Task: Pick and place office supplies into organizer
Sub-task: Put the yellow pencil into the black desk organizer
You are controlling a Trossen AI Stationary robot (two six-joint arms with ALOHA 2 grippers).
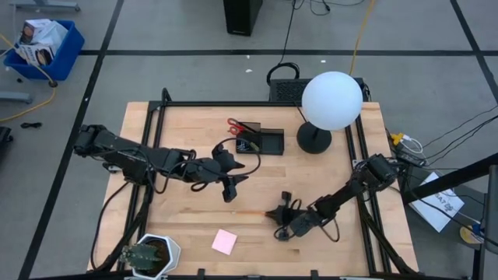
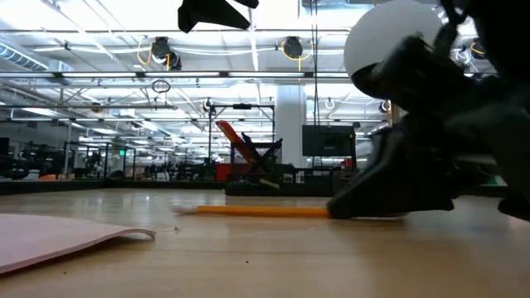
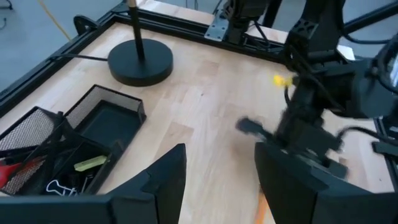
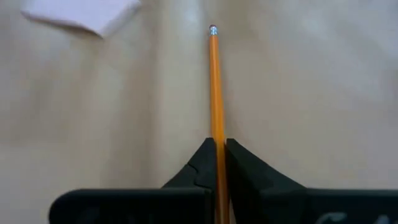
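Counted on table: one black organizer (image 1: 261, 141) at rear centre, one pair of red-handled scissors (image 1: 235, 124) standing in its taller back section, one pink sticky-note pad (image 1: 225, 242) near front edge, one orange pencil (image 4: 216, 93) flat on wood at front centre. One lamp with round black base (image 1: 313, 140) and white globe (image 1: 332, 100) just right of organizer. One potted plant (image 1: 149, 254) at front left corner.

Inside organizer, from left wrist view: one yellow-green item (image 3: 90, 163), one wire clip shape (image 3: 59, 186), dark thin sticks crossing the mesh; exact number of sticks not countable.

Right gripper (image 4: 217, 163) low at table level, front centre-right; fingers pinched narrow onto pencil shaft, one on each side, both touching it. Pencil lies flat, free end pointing away toward sticky pad corner (image 4: 81, 15). Same pencil seen in low view (image 2: 261, 212) running out from dark gripper body (image 2: 406, 186).

Left gripper (image 1: 229, 184) raised above table centre, between organizer and pencil; fingers (image 3: 165, 180) half open, nothing between them.

Hidden or unclear: part of pencil behind right fingers not visible; sticky pad cut off at edge in low view (image 2: 58, 236); pencil faint in high view; scissor blades concealed in organizer.
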